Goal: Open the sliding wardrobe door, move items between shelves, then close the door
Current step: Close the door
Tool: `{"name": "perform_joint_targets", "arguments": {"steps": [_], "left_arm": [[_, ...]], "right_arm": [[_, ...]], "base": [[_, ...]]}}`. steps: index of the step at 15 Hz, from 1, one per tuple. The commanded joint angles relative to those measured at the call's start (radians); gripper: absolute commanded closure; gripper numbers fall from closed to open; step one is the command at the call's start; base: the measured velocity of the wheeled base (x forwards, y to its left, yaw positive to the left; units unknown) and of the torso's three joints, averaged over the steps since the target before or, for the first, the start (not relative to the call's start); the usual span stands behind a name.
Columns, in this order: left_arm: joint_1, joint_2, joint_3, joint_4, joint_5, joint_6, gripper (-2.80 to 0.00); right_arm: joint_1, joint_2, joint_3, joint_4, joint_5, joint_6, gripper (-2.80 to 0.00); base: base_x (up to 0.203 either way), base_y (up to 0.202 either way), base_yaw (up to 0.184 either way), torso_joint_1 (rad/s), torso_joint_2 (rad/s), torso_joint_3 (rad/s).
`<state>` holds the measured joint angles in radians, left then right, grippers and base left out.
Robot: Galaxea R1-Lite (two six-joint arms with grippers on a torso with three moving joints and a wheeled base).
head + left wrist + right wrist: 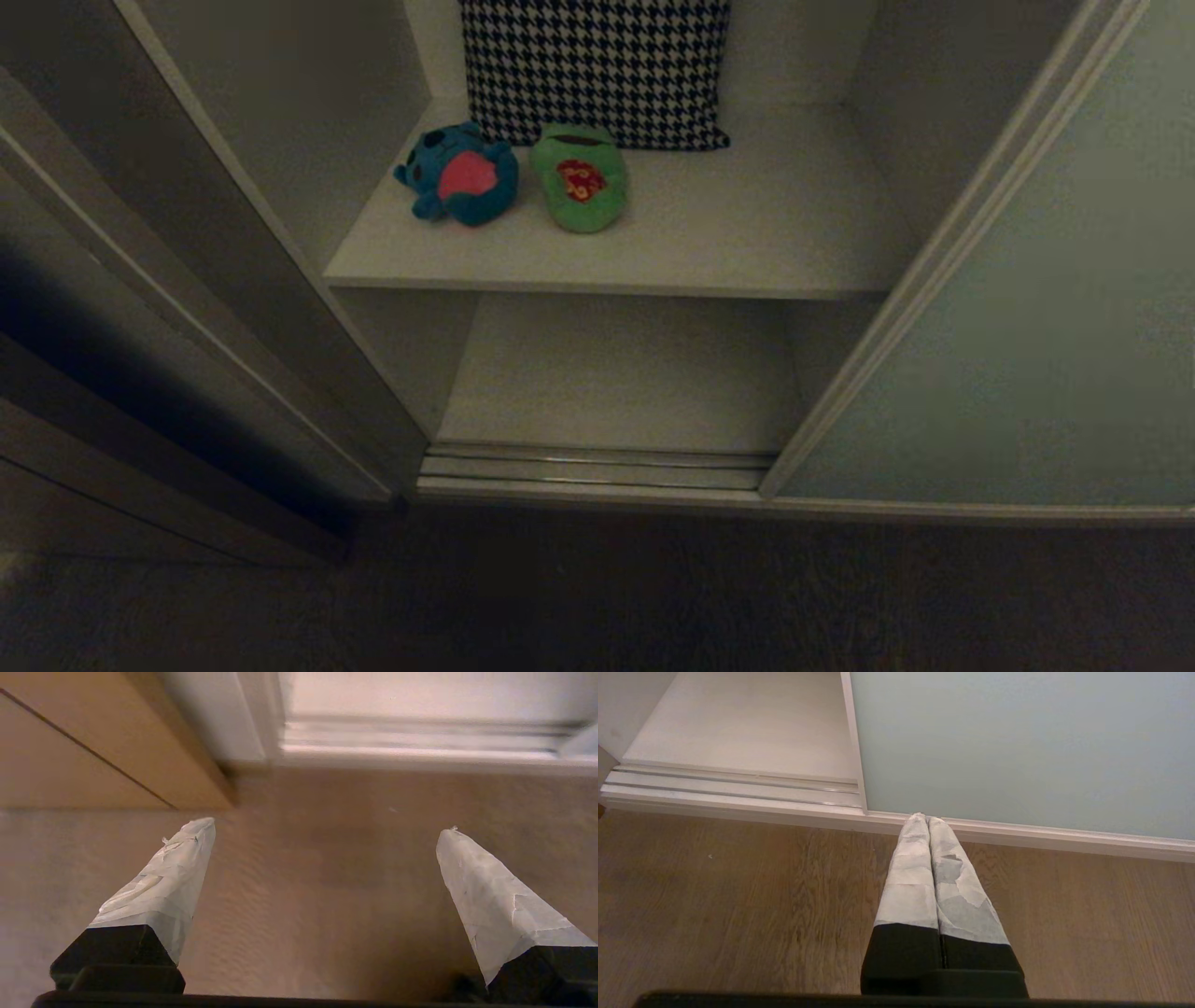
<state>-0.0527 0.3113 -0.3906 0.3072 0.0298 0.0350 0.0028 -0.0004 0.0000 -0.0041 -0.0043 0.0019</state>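
Observation:
The pale grey-green sliding wardrobe door (1036, 327) stands slid to the right, leaving the wardrobe open. On the upper white shelf (747, 233) lie a blue plush toy (459, 175) with a pink belly and, just right of it, a green frog toy (581, 179) with a red flowered belly. The lower shelf (616, 373) is bare. Neither arm shows in the head view. My left gripper (327, 828) hangs open over the brown floor with nothing between its taped fingers. My right gripper (928, 817) is shut and empty, pointing at the door's (1017, 742) bottom rail.
A black-and-white houndstooth cushion (597, 70) leans against the back wall behind the toys. A light brown wooden side panel (140, 308) flanks the opening on the left. Sliding tracks (597, 467) run along the wardrobe's base above the wooden floor (714, 896).

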Motion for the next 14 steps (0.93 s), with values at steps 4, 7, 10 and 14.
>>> {"name": "perform_joint_targets", "arguments": {"steps": [4, 7, 10, 14], "left_arm": [[0.069, -0.234, 0.167, -0.092, -0.069, 0.094, -2.80], [0.070, -0.308, 0.278, -0.114, -0.051, 0.115, -2.80], [0.070, -0.308, 0.320, -0.185, -0.054, 0.124, -2.80], [0.068, -0.310, 0.354, -0.217, -0.071, 0.063, 0.00]], "right_arm": [[0.000, -0.003, -0.001, 0.000, 0.000, 0.000, 0.00], [0.000, -0.001, 0.000, 0.000, 0.000, 0.000, 0.00], [0.000, -0.003, 0.000, 0.000, 0.000, 0.000, 0.00], [0.000, -0.003, 0.000, 0.000, 0.000, 0.000, 0.00]], "base": [[0.000, 0.000, 0.000, 0.000, 0.00, 0.000], [0.000, 0.000, 0.000, 0.000, 0.00, 0.000], [0.000, 0.000, 0.000, 0.000, 0.00, 0.000], [0.000, 0.000, 0.000, 0.000, 0.00, 0.000]]}}
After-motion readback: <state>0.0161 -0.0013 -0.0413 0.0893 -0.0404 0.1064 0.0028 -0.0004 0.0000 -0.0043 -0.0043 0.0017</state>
